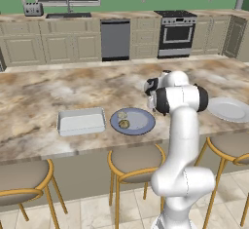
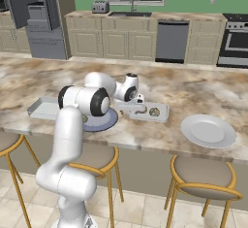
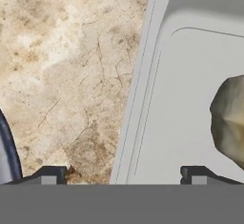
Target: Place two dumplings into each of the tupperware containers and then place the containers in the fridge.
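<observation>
My gripper (image 3: 121, 175) hangs low over the near tupperware container (image 2: 160, 117), fingers wide apart, one either side of its rim, gripping nothing. Two dumplings (image 2: 154, 110) lie inside it. Two more dumplings (image 1: 123, 123) sit on the blue plate (image 1: 141, 122). Second container (image 1: 81, 123) stands left of it. Fridge (image 2: 36, 16) open, far left.

Flat, even rendered light, bright all over; no clear source. No shadows under the stools (image 1: 136, 162) at 6 o'clock. No glare on the marble counter (image 1: 58, 84). Low resolution, edges jagged. Hand view was coarse and blurry close up; no edge distortion.
</observation>
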